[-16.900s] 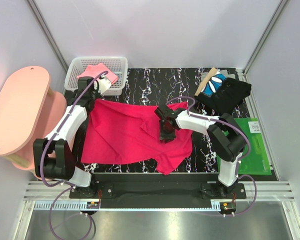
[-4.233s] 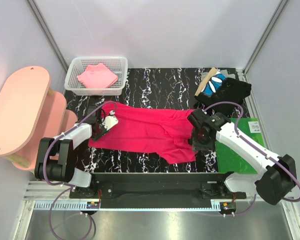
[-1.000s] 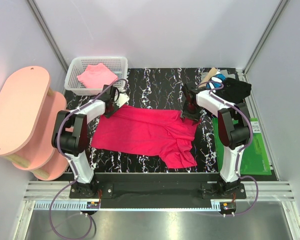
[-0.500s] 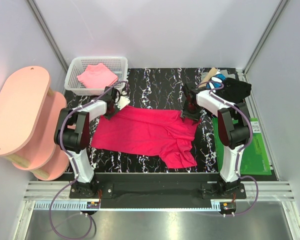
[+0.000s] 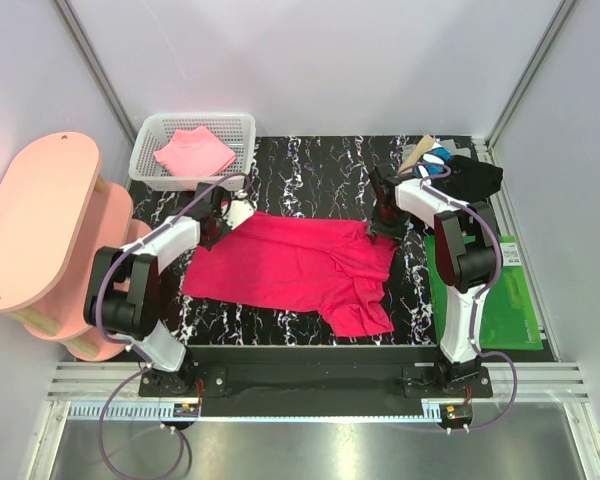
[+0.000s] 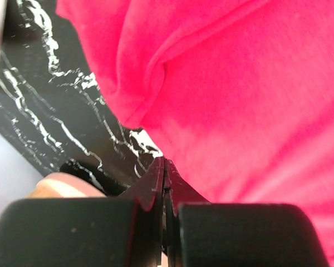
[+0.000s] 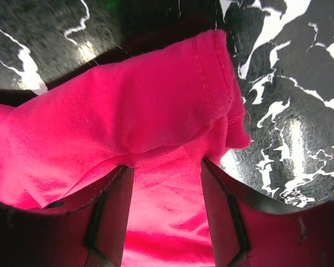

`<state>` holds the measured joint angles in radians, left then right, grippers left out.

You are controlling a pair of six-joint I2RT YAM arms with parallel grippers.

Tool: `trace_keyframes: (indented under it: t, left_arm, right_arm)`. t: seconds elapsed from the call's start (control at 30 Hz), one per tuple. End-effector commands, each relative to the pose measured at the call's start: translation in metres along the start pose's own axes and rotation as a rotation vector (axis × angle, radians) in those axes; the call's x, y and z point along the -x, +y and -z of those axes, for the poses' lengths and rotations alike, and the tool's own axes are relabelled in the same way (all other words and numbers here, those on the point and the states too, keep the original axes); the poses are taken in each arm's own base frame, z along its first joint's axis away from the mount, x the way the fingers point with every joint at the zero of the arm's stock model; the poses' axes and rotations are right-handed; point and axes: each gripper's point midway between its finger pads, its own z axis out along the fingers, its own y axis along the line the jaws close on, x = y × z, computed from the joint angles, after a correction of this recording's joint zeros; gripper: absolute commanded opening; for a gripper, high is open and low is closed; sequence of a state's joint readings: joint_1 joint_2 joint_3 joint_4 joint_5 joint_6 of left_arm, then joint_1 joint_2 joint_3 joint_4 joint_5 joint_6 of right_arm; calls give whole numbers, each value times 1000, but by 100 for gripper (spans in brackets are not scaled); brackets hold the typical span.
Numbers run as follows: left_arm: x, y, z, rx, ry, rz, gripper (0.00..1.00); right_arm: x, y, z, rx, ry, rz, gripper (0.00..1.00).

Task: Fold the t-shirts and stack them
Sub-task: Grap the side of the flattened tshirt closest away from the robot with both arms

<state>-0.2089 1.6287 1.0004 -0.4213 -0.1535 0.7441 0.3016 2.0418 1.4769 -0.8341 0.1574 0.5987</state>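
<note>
Crimson t-shirt [image 5: 280,262] is lying spread out on the table [image 5: 310,165], with a hand working at each far corner.
Left hand [image 6: 163,162] is pressing its fingers together, empty, just above the cloth's edge. Right hand [image 7: 162,169] is hovering spread astride a bunched fold, probably lining up to grip or flatten it.

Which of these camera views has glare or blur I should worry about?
Right wrist view: bright glare patches on the glossy table, the shirt hem sharp, the near jaws soft. Left wrist view: the jaws and the nearest cloth blurred, the table sharper. Top view: even light, sharp throughout.
</note>
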Motion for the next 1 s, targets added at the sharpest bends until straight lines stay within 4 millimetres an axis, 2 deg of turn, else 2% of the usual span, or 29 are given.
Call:
trace_keyframes:
  t: [0.0,0.03,0.1,0.17,0.2,0.33,0.37,0.43,0.5,0.53,0.57,0.63,0.7,0.73,0.8,0.83,0.87,0.9,0.97]
  left_arm:
    - [10,4,9,22,-67,-6,8]
    - [10,6,5,30,-56,5,32]
    - [16,12,0,37,-55,19,46]
    - [18,13,-8,36,-42,38,53]
    - [23,17,-7,43,-50,47,54]
    - [20,-2,-2,-36,-49,63,54]
    - [18,-7,1,-47,-50,62,54]
    - [6,-23,11,-80,-58,68,54]
    - [-13,-41,22,-99,-54,68,54]
    - [-20,-48,25,-108,-50,66,54]
    - [-27,-53,28,-112,-49,66,54]
    - [-44,-66,38,-113,-44,73,54]
    - [-55,-75,44,-113,-35,78,54]
    - [-56,-71,54,-90,-54,86,55]
    - [-56,-68,65,-74,-73,96,57]
    - [-52,-65,73,-60,-103,102,62]
    - [-51,-64,77,-61,-111,104,64]
    - [-52,-70,80,-89,-113,102,66]
    - [-53,-73,84,-104,-111,103,67]
  right_arm:
    - [16,1,-1,-9,-44,-2,58]
    - [17,2,-1,-7,-44,-3,59]
    - [17,2,-1,-6,-45,-5,59]
    - [17,0,-2,-16,-47,-5,59]
    - [17,-1,-3,-22,-48,-5,59]
    - [21,-8,-13,-41,-34,-22,60]
    - [27,-6,-13,-34,-43,-29,60]
    - [34,-6,-20,-31,-34,-40,59]
    - [49,4,-19,-9,-57,-39,59]
    - [48,4,-27,-25,-35,-35,59]
    - [60,12,-23,-9,-55,-38,59]
    - [61,16,-26,-15,-35,-31,59]
    - [68,20,-17,7,-52,-38,60]
    - [73,24,-1,31,-86,-38,61]
    - [77,21,19,25,-139,-25,63]
    - [78,23,45,45,-189,-14,64]
    - [79,21,59,41,-225,-4,64]
    - [81,20,89,75,-280,-8,64]
    - [60,18,101,84,-281,14,65]
